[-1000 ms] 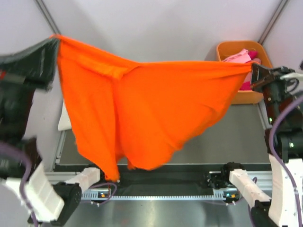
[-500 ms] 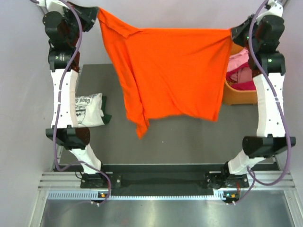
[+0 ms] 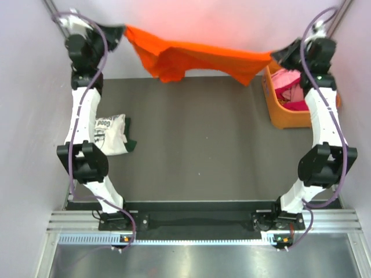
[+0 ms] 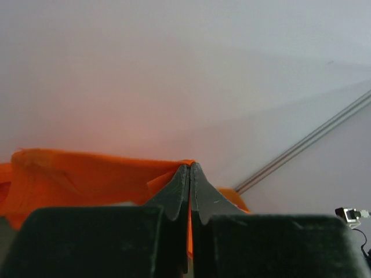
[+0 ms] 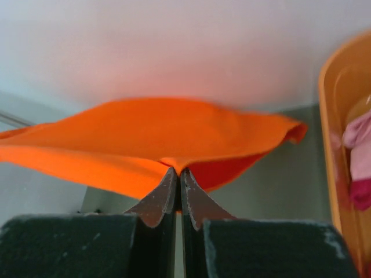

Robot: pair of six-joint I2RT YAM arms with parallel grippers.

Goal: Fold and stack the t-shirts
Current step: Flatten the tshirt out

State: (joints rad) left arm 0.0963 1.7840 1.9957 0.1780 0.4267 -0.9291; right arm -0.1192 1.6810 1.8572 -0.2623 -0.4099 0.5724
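Black print reading "good" on folded white t-shirt [image 3: 109,134], rest illegible

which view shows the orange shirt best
Top external: it alone shows the full span of the orange shirt, strung in the air between the left gripper and right gripper over the table's far edge. Left wrist shows just an edge pinched in shut jaws; right wrist a wider fold, also pinched.

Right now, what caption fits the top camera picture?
Left gripper and right gripper hold a bright orange cloth t-shirt stretched along the far edge of the dark table.
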